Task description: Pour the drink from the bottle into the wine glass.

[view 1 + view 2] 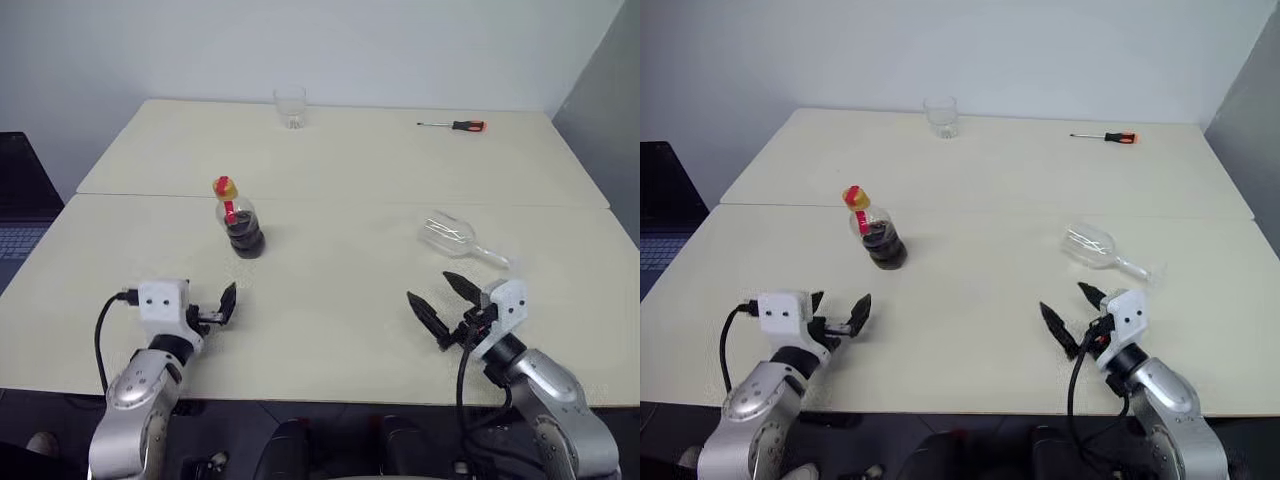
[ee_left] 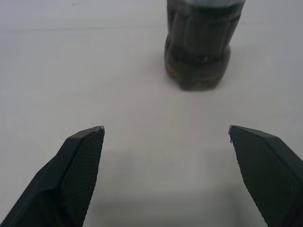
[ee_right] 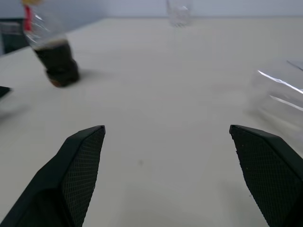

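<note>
On the pale cream table (image 1: 330,160) in front of me stands the small squat clear plastic bottle (image 1: 238,222) with a yellowish cap and a red strip at its neck. It is upright, on my left half of the tabletop, and the dark brown, almost black drink (image 1: 245,238) fills only its lower part.

My left gripper (image 1: 222,305) hovers near the table's front edge with its two black fingers spread wide and nothing between them. In my left wrist view the bottle's dark base (image 2: 199,52) sits ahead of the open fingertips (image 2: 87,142), clearly apart from them.

The clear stemmed wine glass (image 1: 455,238) is on my right side and lies tipped over on the tabletop, its rounded bowl toward the centre and its thin stem and foot pointing away to the right. My right gripper (image 1: 440,300) hangs just in front of it, angled inward toward the left, its fingers also spread wide and holding nothing. In my right wrist view the bowl of the fallen glass (image 3: 279,94) shows off to one side, not touching my fingers (image 3: 80,161).

At the far edge of the table stands a short clear stemless tumbler (image 1: 290,106), and farther right lies a screwdriver with a red and black handle (image 1: 455,125).
</note>
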`<state>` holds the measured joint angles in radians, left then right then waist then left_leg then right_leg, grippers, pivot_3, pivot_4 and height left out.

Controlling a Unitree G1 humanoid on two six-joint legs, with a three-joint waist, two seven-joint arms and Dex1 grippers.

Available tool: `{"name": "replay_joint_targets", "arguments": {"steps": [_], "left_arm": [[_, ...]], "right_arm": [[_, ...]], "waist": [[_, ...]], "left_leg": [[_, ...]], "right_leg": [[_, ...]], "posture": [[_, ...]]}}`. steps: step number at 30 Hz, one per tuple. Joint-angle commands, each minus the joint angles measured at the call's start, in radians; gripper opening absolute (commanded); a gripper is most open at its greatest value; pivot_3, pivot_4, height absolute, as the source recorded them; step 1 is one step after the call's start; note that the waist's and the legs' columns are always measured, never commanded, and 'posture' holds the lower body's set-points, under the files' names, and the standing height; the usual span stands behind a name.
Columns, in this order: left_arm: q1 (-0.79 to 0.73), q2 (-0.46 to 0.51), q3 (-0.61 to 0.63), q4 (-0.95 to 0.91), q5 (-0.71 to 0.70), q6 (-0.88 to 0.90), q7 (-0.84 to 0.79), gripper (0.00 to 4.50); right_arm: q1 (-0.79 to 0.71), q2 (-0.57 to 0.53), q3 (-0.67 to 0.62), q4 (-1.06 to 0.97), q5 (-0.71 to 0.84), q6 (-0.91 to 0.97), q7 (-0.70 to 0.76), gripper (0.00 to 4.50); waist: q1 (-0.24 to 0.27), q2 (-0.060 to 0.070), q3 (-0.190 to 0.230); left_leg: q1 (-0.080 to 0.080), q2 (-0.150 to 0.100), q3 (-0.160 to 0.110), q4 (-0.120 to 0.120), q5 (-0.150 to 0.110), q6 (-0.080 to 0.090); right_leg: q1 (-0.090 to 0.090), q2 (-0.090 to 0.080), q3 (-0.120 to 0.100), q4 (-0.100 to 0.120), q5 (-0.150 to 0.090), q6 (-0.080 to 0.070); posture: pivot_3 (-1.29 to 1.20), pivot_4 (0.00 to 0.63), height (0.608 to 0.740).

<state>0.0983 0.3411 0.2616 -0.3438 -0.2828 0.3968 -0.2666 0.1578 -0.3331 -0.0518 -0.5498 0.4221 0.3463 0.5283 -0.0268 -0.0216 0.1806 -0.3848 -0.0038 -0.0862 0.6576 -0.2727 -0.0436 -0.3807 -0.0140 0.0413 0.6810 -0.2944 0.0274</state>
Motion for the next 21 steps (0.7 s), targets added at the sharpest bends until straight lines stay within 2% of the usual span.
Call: {"name": "replay_joint_targets", "arguments": {"steps": [1,14,21], "left_arm": [[-0.078,0.015,-0.029,0.061,0.035,-0.039,-0.005,4.46],[-0.281,-0.073,-0.106,0.244,0.129,-0.145,0.076,4.46],[-0.376,-0.072,-0.099,0.368,0.135,-0.225,0.070,4.46]], "right_arm": [[-0.056,-0.026,0.004,-0.029,0.061,0.015,0.048,4.50],[-0.165,-0.042,0.021,-0.001,0.104,0.032,0.069,4.50],[-0.184,-0.042,0.029,0.007,0.101,0.031,0.063,4.50]], "waist": [[0.000,0.000,0.000],[0.000,-0.001,0.000],[0.000,0.000,0.000]], "left_leg": [[0.001,0.000,0.000,0.000,0.000,0.000],[0.001,-0.001,-0.001,0.001,0.000,0.000],[0.001,-0.001,-0.001,0.001,0.000,0.000]], "right_leg": [[0.001,0.000,0.000,0.000,0.000,0.000],[0.001,-0.001,0.000,0.000,0.001,0.001],[0.001,-0.001,0.000,0.000,0.001,0.001]], "posture": [[0.00,0.150,0.740],[0.00,0.150,0.740],[0.00,0.150,0.740]]}}
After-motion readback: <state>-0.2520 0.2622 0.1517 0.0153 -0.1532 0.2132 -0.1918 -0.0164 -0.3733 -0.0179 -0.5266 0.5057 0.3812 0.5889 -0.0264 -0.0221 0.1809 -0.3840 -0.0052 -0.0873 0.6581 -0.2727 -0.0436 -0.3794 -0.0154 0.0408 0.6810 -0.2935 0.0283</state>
